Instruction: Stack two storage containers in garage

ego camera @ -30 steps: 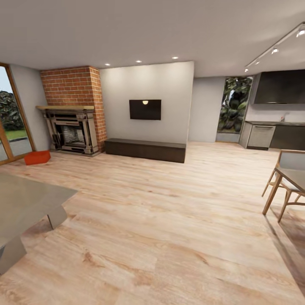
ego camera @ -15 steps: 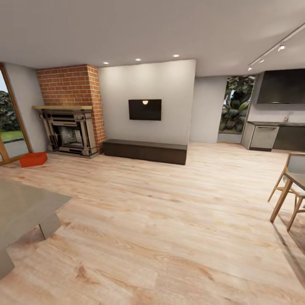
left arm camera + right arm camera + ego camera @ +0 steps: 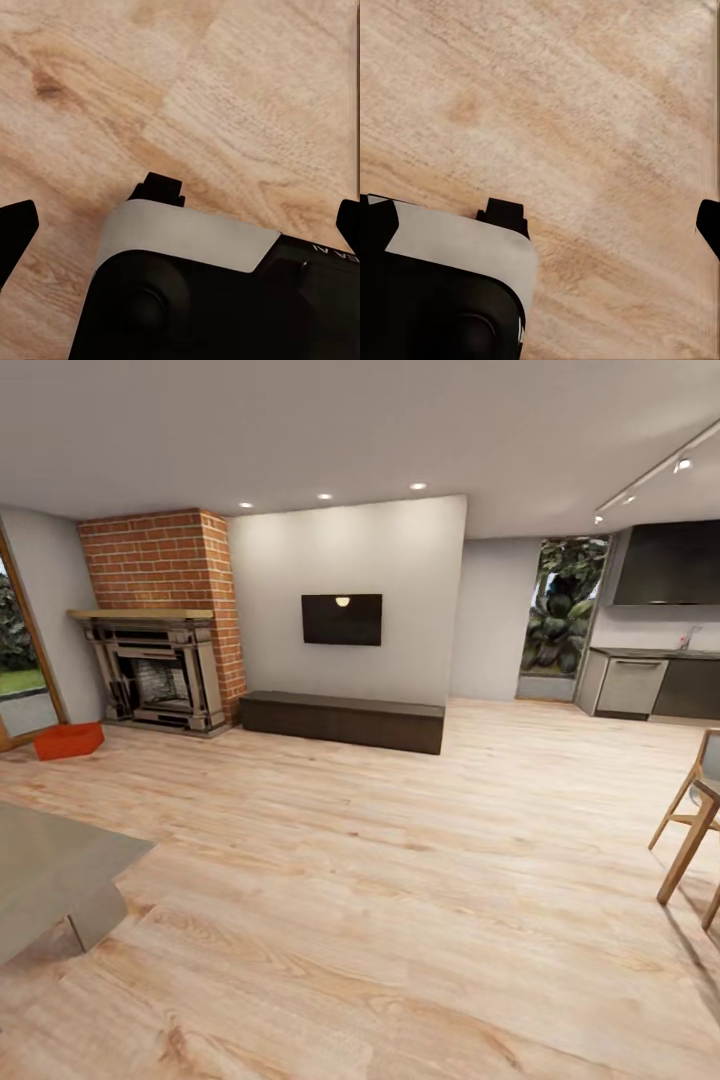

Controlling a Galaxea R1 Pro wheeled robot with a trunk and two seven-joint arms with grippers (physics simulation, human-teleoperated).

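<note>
One red-orange storage container [image 3: 68, 740] sits on the light wood-plank floor [image 3: 380, 880] of the living room, far left, in front of the brick fireplace [image 3: 160, 660] and beside the glass door. It is far from me. In the left wrist view my left gripper [image 3: 180, 229] hangs open over the wood floor, its black fingertips [image 3: 15, 232] wide apart with nothing between them. My right gripper [image 3: 544, 221] in the right wrist view is open too, above bare planks.
A grey low table [image 3: 50, 865] juts in at the near left. A long dark bench [image 3: 340, 720] runs under the black wall TV [image 3: 342, 619]. A wooden chair [image 3: 692, 825] stands at the right edge, kitchen cabinets [image 3: 650, 685] behind it.
The whole head view has spread outward and the room has drawn closer, so the camera has moved. The container, table and chair sit nearer the picture's edges; nothing in the room itself moved.
</note>
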